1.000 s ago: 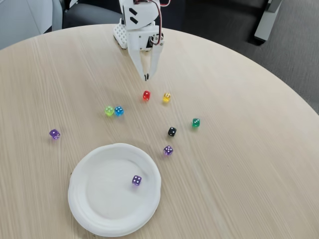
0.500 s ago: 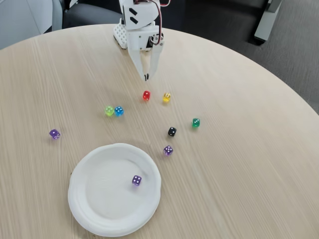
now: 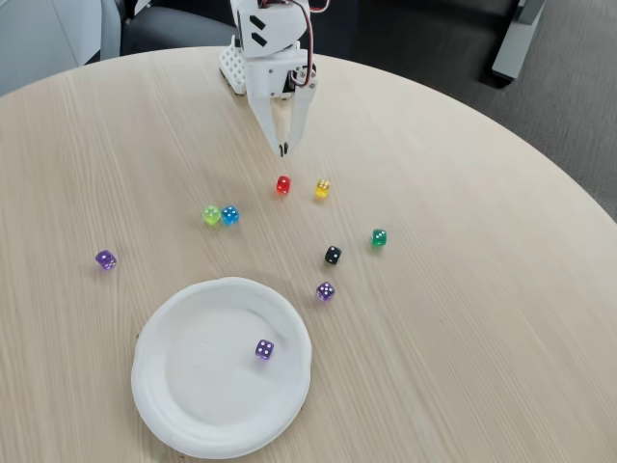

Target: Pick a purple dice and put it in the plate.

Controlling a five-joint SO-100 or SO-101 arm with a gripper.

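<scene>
We look down from a fixed view onto a round, pale wooden desk (image 3: 463,318). Our landmark is the white plate (image 3: 178,405), which sits near the bottom edge, left of centre. One purple die (image 3: 264,350) lies inside the plate, toward its right side, apart from the rim.

Just beyond the plate's upper right rim, on the bare desk, we see a second purple die (image 3: 326,291). Farther up and right of it sits a black die (image 3: 333,255), and right of that a dark green die (image 3: 379,237). A third purple die (image 3: 106,259) lies well to the upper left of the plate.

Straight above the plate, a light green die (image 3: 211,215) and a blue die (image 3: 229,214) sit side by side, touching or nearly so. Farther up, a red die (image 3: 283,184) and a yellow die (image 3: 322,188) lie near each other.

The white arm (image 3: 265,39) stands at the far edge of the desk, well away from the plate. Its pincer (image 3: 282,149) points down above the red die, fingers drawn together at the tips and holding nothing.
</scene>
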